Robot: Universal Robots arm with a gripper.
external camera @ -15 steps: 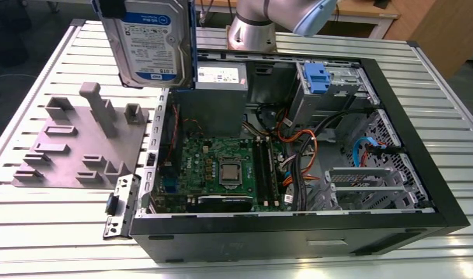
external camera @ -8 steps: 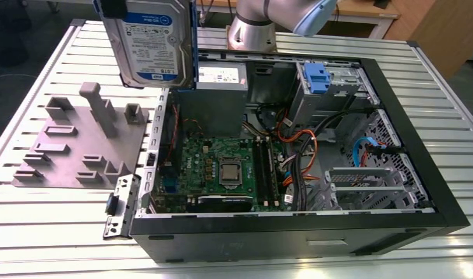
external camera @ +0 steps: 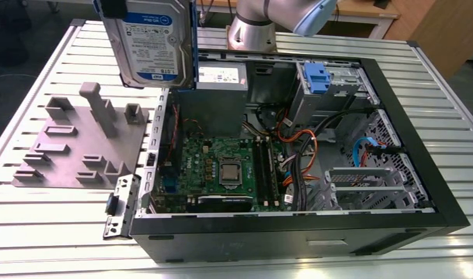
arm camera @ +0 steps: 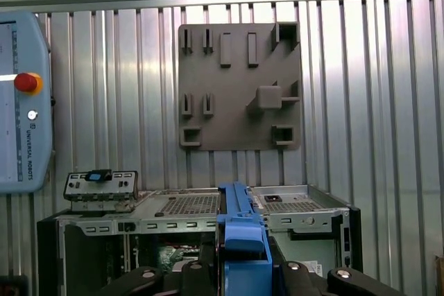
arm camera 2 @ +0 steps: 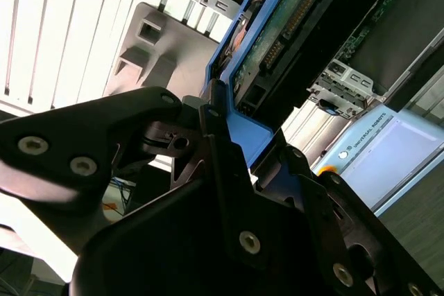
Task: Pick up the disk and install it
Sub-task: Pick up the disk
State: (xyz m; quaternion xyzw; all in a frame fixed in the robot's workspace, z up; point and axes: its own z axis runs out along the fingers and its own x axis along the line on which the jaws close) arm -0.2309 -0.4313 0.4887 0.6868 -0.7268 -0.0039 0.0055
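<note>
One pincer (arm camera 2: 223, 128) around upright disk (external camera: 153, 40)

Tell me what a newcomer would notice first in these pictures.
The disk, framed by its blue bracket, hangs in the air at the top of the exterior view, clamped in the gripper. Below it, the open computer case lies on its side with the green motherboard exposed. A grey fixture plate lies beside the case, on the exterior view's left.

Disk (external camera: 150, 46) silver-grey, blue-edged; fixture plate (external camera: 73, 145) grey.
</note>
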